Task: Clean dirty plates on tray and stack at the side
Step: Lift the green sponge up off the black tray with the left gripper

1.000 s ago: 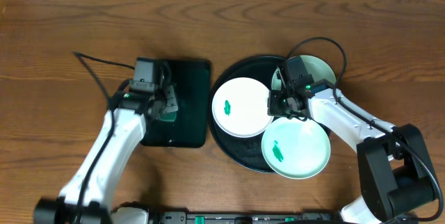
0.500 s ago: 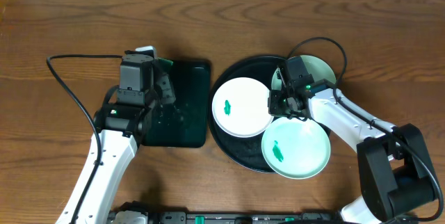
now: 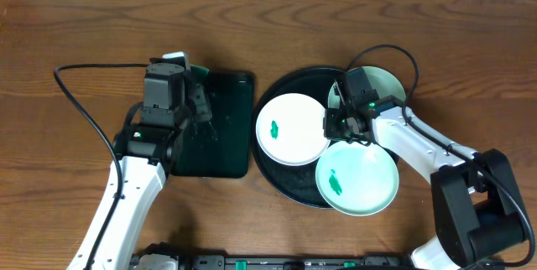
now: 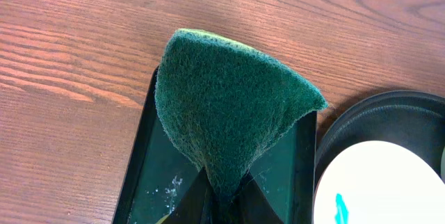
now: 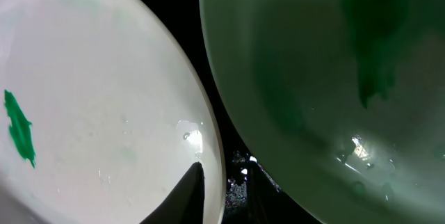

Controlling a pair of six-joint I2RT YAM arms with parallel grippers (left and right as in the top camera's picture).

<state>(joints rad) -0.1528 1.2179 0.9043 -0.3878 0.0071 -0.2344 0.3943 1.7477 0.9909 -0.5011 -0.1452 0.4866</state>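
Three plates lie on the round black tray [image 3: 306, 81]. The white plate [image 3: 291, 129] is at its left with a green smear. One mint plate [image 3: 357, 178] with a smear overhangs the front rim, and another mint plate [image 3: 382, 84] sits at the back, partly under my right arm. My right gripper [image 3: 336, 124] straddles the white plate's right rim [image 5: 212, 147], part open, one finger on top. The back mint plate [image 5: 313, 64] fills the right of that view. My left gripper [image 4: 222, 193] is shut on a dark green sponge [image 4: 229, 106], held above the rectangular tray.
A rectangular black tray [image 3: 228, 140] with droplets lies left of the round tray, almost touching it. Bare wooden table [image 3: 84, 44] surrounds both. My left arm's cable [image 3: 84, 73] loops over the table at the left.
My left arm has drawn back and up over the rectangular tray's left edge with the sponge, and is still moving slowly. The right arm and the plates have not moved.
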